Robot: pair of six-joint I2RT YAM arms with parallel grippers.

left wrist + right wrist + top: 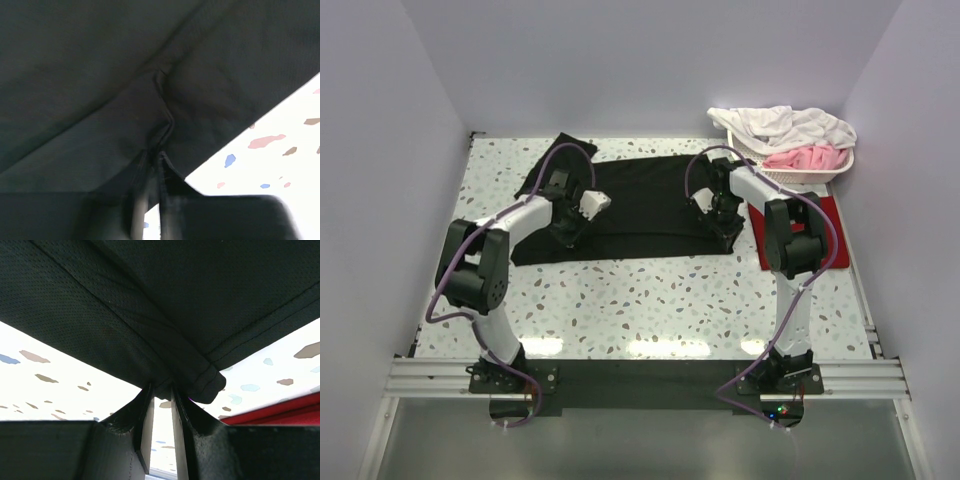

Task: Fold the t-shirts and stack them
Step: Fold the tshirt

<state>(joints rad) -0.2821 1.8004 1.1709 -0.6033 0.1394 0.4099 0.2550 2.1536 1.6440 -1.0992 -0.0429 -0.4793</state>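
Left gripper (155, 156), right gripper (162, 390): jaws on both nearly together, each pinching a fold of the black shirt (640, 205), one near each end. I'd guess that's so the edge lifts evenly for a fold. The shirt is spread mid-frame on the surface (650, 300). Red shirt (828, 215) lies at its right (mostly under the arm). Basket (820, 177) is at upper right.

Bright even light, soft shadows, blurry close-ups
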